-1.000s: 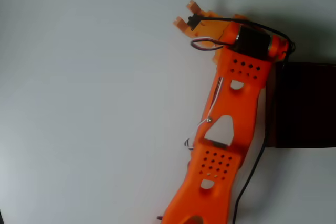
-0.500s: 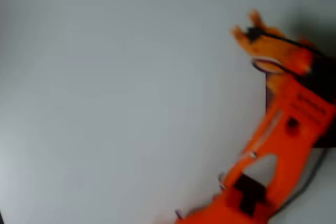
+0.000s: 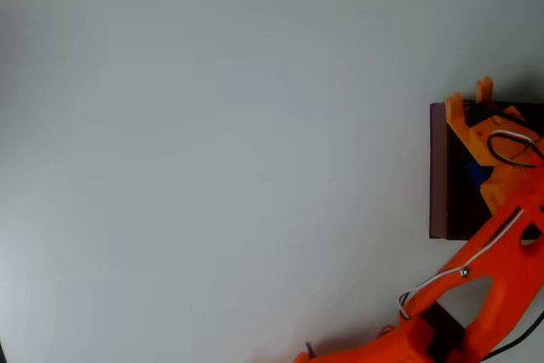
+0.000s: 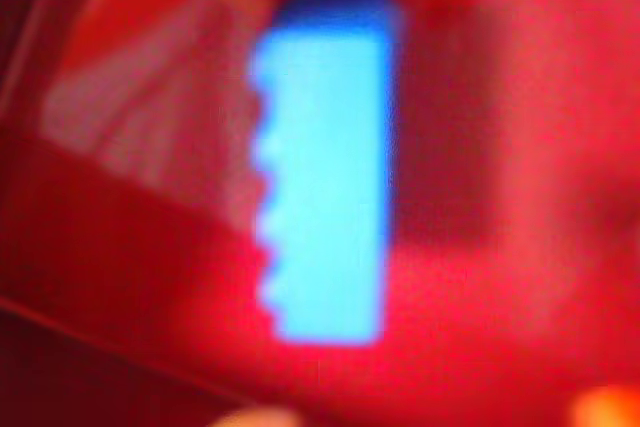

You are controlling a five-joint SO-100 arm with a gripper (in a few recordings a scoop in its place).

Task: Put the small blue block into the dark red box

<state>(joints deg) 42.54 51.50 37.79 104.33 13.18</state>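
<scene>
At 3 o'clock, overhead: gripper (image 3: 470, 101) above dark red box (image 3: 439, 172) | small blue block (image 4: 325, 172) inside | grip unclear | judgement: confirm release, lift straight, avoid walls.

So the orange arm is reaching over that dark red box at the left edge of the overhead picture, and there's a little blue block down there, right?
Nearly. In the overhead view the dark red box sits at the right edge, not the left. The orange arm does reach over it, and the small blue block shows there.
</scene>
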